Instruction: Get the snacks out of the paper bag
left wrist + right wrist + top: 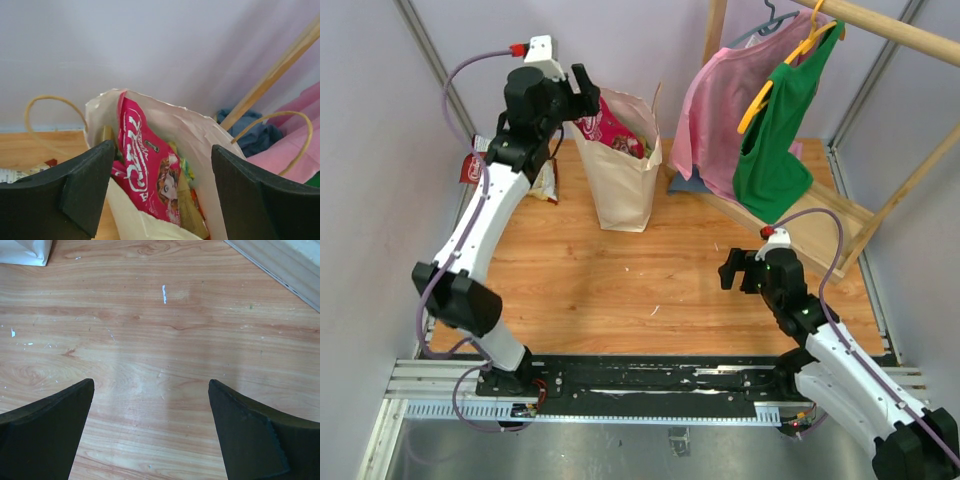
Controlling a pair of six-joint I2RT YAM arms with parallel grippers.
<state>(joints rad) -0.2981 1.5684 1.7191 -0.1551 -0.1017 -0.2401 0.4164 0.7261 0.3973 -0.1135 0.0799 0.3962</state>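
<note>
Standing at the back of the wooden table [620, 290], the paper bag [620, 190] has a magenta snack packet [147, 170] poking from its mouth. The left gripper [162, 187] hovers at the opening, poised to grasp, jaws wide, holding nothing; next it likely must lower and close on that packet. The right gripper [150, 425] hangs open, empty, well apart.
</note>
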